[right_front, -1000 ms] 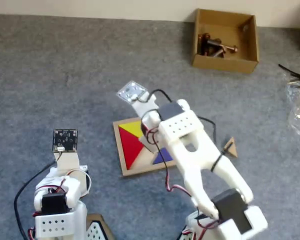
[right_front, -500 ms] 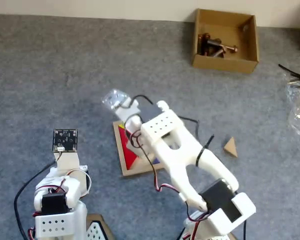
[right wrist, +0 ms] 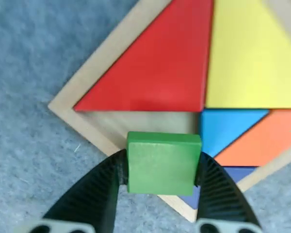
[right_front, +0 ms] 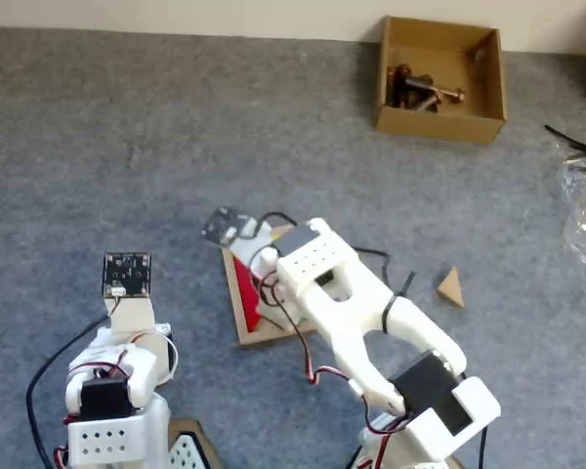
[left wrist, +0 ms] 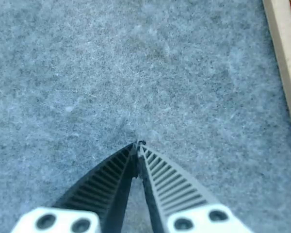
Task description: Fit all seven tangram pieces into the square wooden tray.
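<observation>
The right gripper is pinching a green square piece above the wooden tray's bare slot, beside the red triangle. The left gripper is hovering just off the tray's edge, fingers pressed together.

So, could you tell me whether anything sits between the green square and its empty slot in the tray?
Nothing visible does. The right tool holds the green square right by the bare slot of the tray, beside the red triangle.

tray: mostly hidden under right arm | yellow piece: cut off at edge
</observation>
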Motion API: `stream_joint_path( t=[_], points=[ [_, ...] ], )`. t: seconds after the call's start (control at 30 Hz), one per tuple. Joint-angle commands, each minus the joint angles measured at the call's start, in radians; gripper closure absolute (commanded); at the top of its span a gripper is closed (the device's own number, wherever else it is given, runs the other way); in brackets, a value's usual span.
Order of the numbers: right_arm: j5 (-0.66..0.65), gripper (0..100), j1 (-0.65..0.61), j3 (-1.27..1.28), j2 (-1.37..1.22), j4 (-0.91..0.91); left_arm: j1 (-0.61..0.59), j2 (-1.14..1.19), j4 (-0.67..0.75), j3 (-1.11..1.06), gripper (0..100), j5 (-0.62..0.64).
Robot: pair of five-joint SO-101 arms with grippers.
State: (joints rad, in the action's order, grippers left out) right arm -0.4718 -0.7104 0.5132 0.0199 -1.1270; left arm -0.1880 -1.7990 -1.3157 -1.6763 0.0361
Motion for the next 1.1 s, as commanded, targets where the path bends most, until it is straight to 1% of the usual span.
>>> stream_joint_path(
  t=[0.0,0.5,1.07],
  points=[
    [-0.014,85.0,-0.012,0.002,0.004,0.039,-0.008,0.007,-0.008,-0.021,100,0.002],
    [-0.017,85.0,-0.013,0.018,0.001,0.125,-0.008,0.007,-0.008,-0.021,100,0.002],
    [-0.017,84.8,-0.024,0.12,0.001,0.148,-0.008,0.007,-0.008,-0.021,100,0.002]
  ],
)
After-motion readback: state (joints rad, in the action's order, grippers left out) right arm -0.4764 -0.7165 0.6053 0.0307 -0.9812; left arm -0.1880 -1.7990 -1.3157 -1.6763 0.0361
